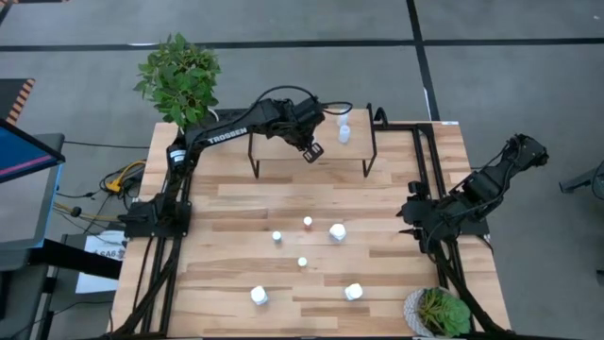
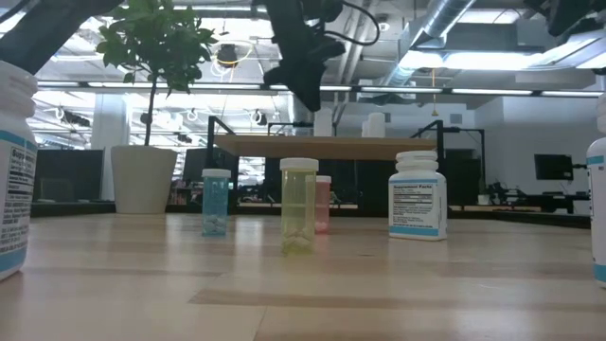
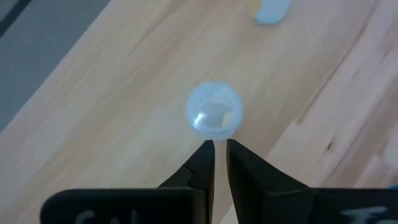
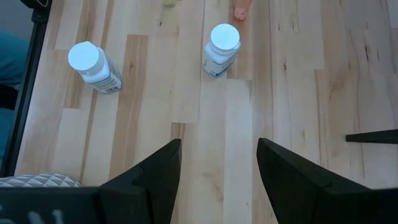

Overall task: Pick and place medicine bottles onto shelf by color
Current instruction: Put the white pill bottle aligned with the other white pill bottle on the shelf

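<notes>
Standing on the table (image 1: 236, 203) in the high view are six bottles: three small ones (image 1: 308, 222) near the middle and three larger white ones (image 1: 337, 231), two of those near the front edge; two more bottles (image 1: 343, 133) sit on the shelf (image 1: 283, 149) at its right end. The left arm reaches out over the shelf, its gripper (image 1: 312, 151) pointing down, fingers almost together and holding nothing, just above a pale-capped bottle (image 3: 213, 116). The right gripper (image 4: 217, 168) waits folded at the table's right edge, jaws apart and empty
</notes>
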Robot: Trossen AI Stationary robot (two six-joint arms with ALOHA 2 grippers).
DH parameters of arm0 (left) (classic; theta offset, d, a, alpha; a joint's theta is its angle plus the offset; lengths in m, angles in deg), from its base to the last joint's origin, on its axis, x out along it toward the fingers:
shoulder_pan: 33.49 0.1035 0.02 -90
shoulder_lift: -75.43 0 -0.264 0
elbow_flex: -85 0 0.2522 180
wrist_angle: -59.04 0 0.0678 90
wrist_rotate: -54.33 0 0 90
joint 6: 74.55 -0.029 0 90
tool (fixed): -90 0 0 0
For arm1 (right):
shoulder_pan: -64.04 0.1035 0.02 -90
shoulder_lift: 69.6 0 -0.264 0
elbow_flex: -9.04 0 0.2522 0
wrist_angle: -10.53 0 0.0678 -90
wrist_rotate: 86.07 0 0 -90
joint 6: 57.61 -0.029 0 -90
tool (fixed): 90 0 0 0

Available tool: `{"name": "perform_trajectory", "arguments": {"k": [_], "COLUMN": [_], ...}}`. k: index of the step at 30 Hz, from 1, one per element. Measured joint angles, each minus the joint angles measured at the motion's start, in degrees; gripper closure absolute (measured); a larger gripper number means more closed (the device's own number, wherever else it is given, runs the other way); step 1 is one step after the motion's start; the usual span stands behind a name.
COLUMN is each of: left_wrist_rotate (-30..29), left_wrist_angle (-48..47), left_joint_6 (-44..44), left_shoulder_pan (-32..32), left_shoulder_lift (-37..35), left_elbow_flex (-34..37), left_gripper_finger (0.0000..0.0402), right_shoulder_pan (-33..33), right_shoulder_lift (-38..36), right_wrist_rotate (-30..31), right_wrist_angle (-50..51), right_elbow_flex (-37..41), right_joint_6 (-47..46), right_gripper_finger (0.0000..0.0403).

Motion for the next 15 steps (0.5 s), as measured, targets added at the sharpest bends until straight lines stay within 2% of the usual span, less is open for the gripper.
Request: {"name": "perform_trajectory", "arguments": {"k": [7,11,15], "left_wrist_rotate": [3.5,-2.6,-9.5], "left_wrist_angle": [-2.9,-6.4,-4.4], "left_joint_6": [0.0,2.0,3.0], "left_shoulder_pan": [-0.1,-0.3,-1.0], "left_shoulder_lift": [0.0,0.0,0.0], "left_elbow_flex": [0.0,0.0,0.0], "left_gripper_finger": [0.0372,0.0372,0.0372], "right_shoulder_pan": [0.0,0.0,0.0], "right_shoulder_lift": [0.0,0.0,0.0], "right_wrist_rotate": [0.0,0.0,0.0], "right_wrist_angle": [0.0,0.0,0.0], "right_elbow_flex": [0.0,0.0,0.0], "right_joint_6": [0.0,0.0,0.0], "right_gripper_finger": [0.0171,0.0171,0.0171]}}
